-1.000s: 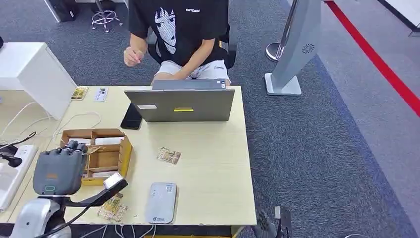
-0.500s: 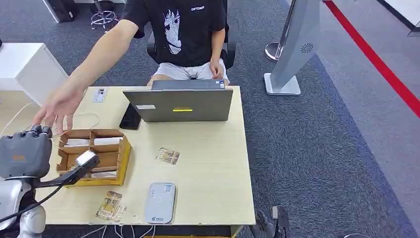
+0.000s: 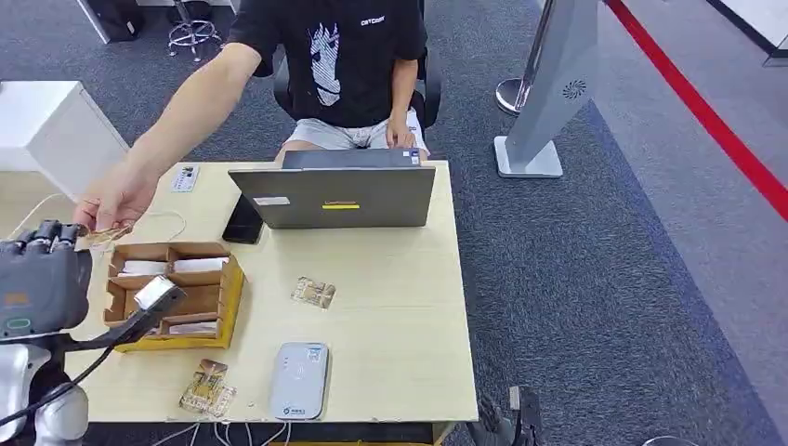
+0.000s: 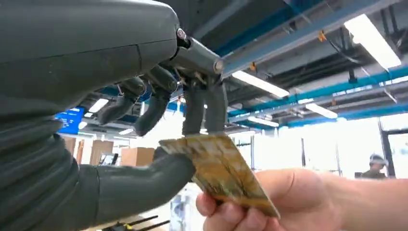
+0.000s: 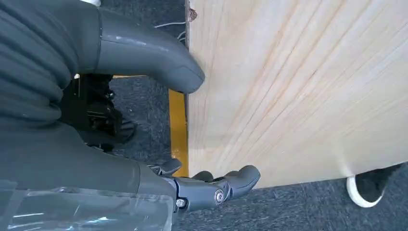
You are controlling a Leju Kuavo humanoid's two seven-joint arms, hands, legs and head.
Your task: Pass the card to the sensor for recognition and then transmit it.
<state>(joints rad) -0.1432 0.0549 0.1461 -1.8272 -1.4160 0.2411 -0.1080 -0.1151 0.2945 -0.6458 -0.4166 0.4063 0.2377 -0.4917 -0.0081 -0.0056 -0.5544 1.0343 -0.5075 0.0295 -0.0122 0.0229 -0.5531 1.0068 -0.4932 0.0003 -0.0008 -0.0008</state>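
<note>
So the card [image 4: 219, 171] is up off the surface [image 3: 390, 279], pinched between the left hand's [image 3: 42, 279] thumb and fingers [image 4: 204, 108] while a person's hand [image 4: 269, 202] grips its other end. Just beside it sits the cardboard box [image 3: 172, 293], divided into compartments with white cards lying in them. The right hand [image 5: 144, 120] hangs by the surface edge, fingers open, holding nothing. The grey sensor [image 3: 299, 381] lies near the front edge, with 2 more cards [image 3: 206, 388] nearby.

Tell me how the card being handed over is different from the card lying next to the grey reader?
The handed card is up in the air, pinched by the robot's left hand and a person's hand. The table card lies flat beside the reader, untouched. Both look golden-brown and patterned.
</note>
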